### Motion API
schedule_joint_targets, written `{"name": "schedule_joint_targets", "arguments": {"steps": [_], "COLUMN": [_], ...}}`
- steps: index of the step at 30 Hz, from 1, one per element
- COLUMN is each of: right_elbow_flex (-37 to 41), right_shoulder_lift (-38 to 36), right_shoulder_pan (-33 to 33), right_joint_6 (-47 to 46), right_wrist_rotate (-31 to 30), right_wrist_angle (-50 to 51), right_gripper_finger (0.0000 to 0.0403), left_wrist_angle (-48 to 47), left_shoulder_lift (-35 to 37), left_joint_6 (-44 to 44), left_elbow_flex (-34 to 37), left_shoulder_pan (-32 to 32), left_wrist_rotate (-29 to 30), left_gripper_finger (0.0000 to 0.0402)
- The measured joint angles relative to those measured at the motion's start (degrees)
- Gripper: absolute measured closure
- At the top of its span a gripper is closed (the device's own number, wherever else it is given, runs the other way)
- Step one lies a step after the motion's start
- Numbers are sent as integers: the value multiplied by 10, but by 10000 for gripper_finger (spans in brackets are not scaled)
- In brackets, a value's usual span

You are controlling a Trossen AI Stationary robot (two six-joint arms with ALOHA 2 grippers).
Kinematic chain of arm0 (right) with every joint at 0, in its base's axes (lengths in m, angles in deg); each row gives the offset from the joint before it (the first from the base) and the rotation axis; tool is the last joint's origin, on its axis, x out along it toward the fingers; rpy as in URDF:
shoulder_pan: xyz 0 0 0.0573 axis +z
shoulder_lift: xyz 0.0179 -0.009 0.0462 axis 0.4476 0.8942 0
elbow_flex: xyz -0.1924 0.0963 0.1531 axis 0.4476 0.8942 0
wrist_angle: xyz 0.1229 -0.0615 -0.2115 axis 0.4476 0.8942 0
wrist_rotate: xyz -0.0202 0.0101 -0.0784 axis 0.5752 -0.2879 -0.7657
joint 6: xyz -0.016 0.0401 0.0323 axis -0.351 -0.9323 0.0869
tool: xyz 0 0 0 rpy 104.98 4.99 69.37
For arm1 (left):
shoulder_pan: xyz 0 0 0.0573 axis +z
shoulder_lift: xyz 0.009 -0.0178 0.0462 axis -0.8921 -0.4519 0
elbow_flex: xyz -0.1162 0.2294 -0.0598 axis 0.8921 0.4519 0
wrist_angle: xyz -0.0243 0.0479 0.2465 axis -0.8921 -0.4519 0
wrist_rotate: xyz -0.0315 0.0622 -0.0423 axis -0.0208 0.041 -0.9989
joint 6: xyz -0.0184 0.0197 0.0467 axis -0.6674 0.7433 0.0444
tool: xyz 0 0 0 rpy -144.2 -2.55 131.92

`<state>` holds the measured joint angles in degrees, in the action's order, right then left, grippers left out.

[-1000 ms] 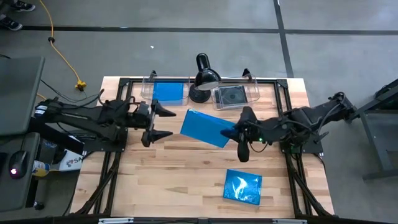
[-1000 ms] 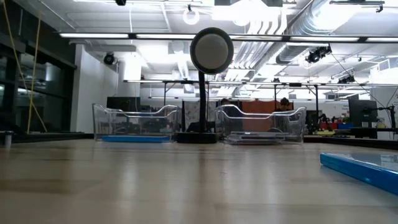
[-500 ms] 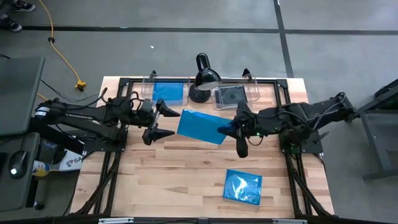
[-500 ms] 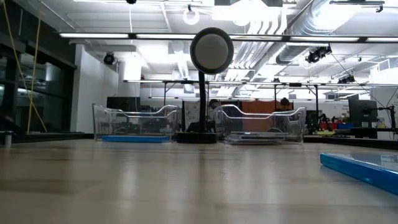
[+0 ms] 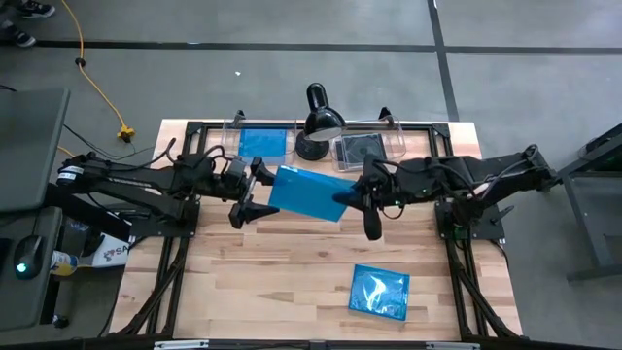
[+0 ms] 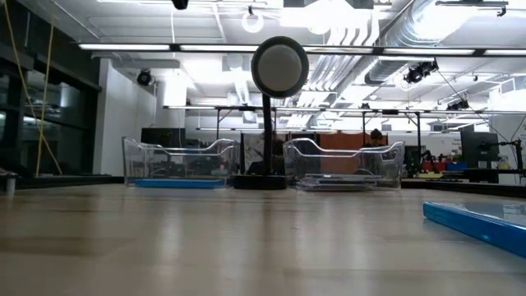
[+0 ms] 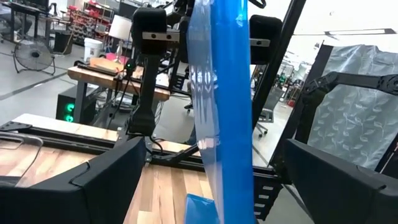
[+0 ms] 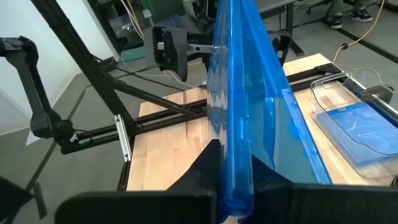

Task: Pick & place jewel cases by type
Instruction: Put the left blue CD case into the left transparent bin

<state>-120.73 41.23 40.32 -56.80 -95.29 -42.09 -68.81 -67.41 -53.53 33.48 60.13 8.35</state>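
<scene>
My right gripper is shut on a bright blue jewel case and holds it up over the middle of the table. My left gripper is open. Its fingers stand on either side of the case's left edge without touching it. A second blue jewel case lies flat near the table's front right. A third blue case lies in the left clear bin, and a dark case lies in the right clear bin. My right gripper pinches the blue case between its two fingers at the edge that faces the table's right. The fingers come about level from the right. The case sticks out from them toward the table's left, tilted and lifted clear of the table.
A black desk lamp stands at the far edge between the two bins. Black rails frame the wooden tabletop. In the low view the lying blue case shows at the right, with bare wood in front.
My right gripper has carried the blue case toward the table's left and slightly toward the far edge. The left gripper has come a little to the right to meet it. The case's left edge now stands between the open left fingers.
</scene>
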Motion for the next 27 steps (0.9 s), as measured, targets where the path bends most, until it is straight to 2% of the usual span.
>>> {"name": "schedule_joint_targets", "arguments": {"steps": [5,25,27], "right_elbow_flex": [0,0,0], "right_shoulder_lift": [0,0,0], "right_shoulder_pan": [-3,-3,-3], "right_joint_6": [2,3,4], "right_wrist_rotate": [0,0,-1], "right_wrist_angle": [0,0,-1], "right_gripper_finger": [403,403,403], "left_wrist_angle": [0,-1,-1], "left_shoulder_lift": [0,1,1], "left_joint_6": [0,36,46], "left_elbow_flex": [0,0,0], "left_shoulder_pan": [0,0,0], "left_wrist_rotate": [2,2,2], "left_gripper_finger": [71,363,381]}}
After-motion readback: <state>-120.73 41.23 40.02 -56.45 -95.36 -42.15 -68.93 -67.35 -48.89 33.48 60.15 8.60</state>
